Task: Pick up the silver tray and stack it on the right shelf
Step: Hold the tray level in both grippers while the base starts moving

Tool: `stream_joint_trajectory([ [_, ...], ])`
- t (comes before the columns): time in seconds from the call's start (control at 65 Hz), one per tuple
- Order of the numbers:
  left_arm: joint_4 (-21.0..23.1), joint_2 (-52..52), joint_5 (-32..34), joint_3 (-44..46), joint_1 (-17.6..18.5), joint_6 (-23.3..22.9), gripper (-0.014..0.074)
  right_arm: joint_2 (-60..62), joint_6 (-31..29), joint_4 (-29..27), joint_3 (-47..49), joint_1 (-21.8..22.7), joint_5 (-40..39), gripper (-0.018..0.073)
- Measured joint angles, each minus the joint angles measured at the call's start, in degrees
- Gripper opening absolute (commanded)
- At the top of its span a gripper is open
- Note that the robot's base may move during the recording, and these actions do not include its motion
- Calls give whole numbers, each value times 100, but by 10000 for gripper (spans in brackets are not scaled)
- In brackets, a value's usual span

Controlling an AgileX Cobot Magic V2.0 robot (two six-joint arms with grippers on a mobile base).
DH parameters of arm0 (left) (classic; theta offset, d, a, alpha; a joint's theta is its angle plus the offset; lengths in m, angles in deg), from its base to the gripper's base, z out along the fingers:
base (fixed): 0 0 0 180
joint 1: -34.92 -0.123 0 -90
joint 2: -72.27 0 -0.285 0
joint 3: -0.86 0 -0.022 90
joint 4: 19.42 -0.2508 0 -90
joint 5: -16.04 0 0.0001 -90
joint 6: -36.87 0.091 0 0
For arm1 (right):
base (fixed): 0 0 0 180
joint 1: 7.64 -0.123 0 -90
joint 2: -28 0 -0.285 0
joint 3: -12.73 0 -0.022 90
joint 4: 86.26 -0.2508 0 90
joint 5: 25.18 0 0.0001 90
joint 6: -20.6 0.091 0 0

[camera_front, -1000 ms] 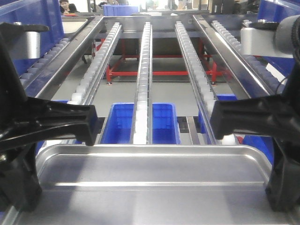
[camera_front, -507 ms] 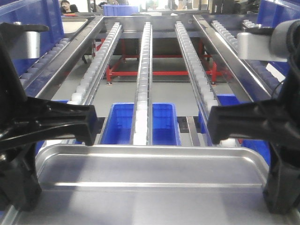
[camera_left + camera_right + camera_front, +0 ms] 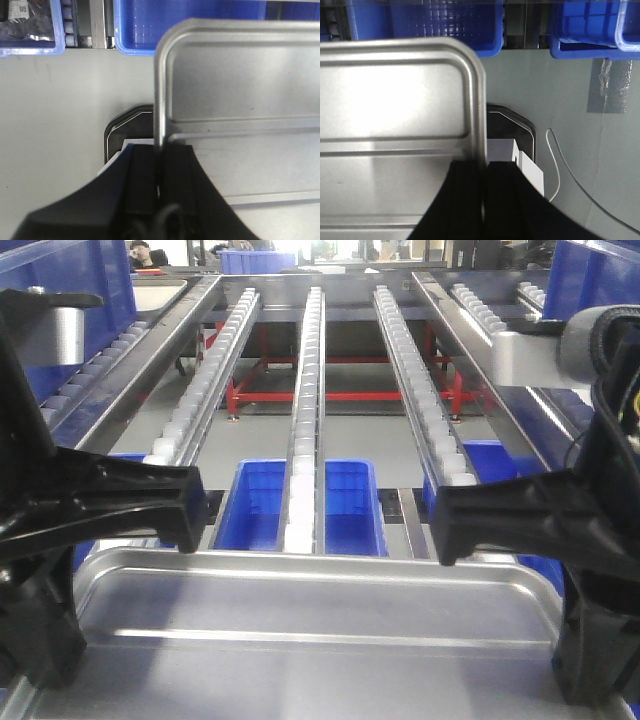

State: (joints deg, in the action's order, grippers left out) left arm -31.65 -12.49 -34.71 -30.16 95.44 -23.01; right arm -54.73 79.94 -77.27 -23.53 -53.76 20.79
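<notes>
1. The right shelf (image 3: 150, 365) is seen ahead of both grippers. It is a steel-framed flow rack, and its white-roller rails (image 3: 306, 410) run away from the tools into the distance. Past the rails, farther off, a red-framed rack (image 3: 330, 395) is visible.
2. The silver tray (image 3: 320, 605) is carried level between the two grippers and spans the whole gap from one to the other. Its shiny floor is crossed by long raised ridges. Its far rim, with rounded corners, lies just short of the near ends of the roller rails. Whether the tray touches the rack cannot be told.
3. A blue bin (image 3: 350, 505) is seen ahead of the grippers, past the tray's far rim and below the middle rail. More blue bins are partly shown to either side.
4. The left gripper (image 3: 159, 162) is closed narrowly on the tray's left rim, with one black finger inside the tray and one outside it.
5. The right gripper (image 3: 485, 172) is clamped in the same way on the tray's right rim, the thin steel edge pinched between its two black fingers.
6. Below and to the outer side of the right gripper, a thin white cable (image 3: 557, 170) and a strip of grey tape (image 3: 607, 87) are seen on the pale floor (image 3: 50, 110).
</notes>
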Motion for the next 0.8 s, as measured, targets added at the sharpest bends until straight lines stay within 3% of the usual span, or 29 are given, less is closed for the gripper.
stream_joint_trajectory([
  [0.8, -9, 0, 0, 0, 0, 0, -100, 0, 0, 0, 0, 0, 0, 69],
])
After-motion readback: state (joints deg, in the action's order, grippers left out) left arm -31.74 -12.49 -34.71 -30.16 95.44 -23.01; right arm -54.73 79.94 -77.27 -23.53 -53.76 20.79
